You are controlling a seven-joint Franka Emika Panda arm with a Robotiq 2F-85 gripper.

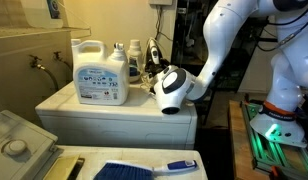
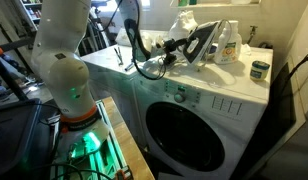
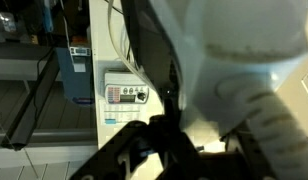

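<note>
Gripper (image 2: 181,47) clamped tight on the iron (image 2: 206,42); its long axis tilted, nose upward.

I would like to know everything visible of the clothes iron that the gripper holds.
The clothes iron has a white plastic-looking body and a dark soleplate. It stands tilted, tip up, over the top of the white washing machine. The gripper is shut on it from the side; whether its heel touches the top is unclear.

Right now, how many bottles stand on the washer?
3: the large white jug, a white bottle behind it, a small bottle beside that; the iron may hide more.
</note>
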